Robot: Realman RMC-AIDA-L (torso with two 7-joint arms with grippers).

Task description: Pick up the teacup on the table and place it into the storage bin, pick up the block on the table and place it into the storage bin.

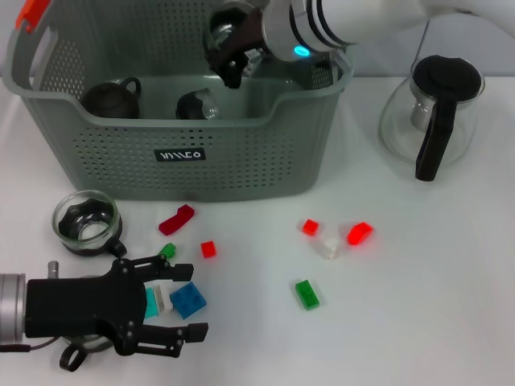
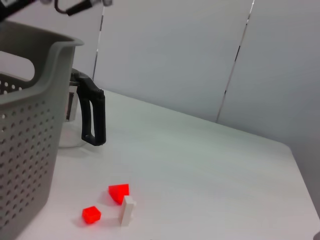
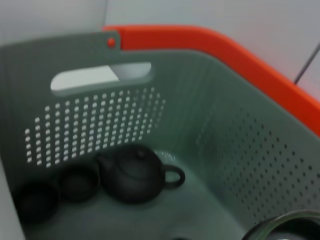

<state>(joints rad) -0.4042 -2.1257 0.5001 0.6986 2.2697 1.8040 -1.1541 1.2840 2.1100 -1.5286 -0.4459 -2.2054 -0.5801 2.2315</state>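
The storage bin (image 1: 241, 153) is grey-green with rows of small perforations, an orange handle top (image 1: 34, 11) and a black label with white lettering (image 1: 180, 154) — inside it sits a dark brown teapot (image 3: 132, 173). On the white desk (image 1: 426, 273) lie red blocks (image 1: 360, 233), green blocks (image 1: 306, 293), a white block (image 1: 327, 247) and a blue block (image 1: 187, 299). The left tool (image 1: 165, 305) is black — as are the lid and handle of the clear glass pitcher (image 1: 432, 112).
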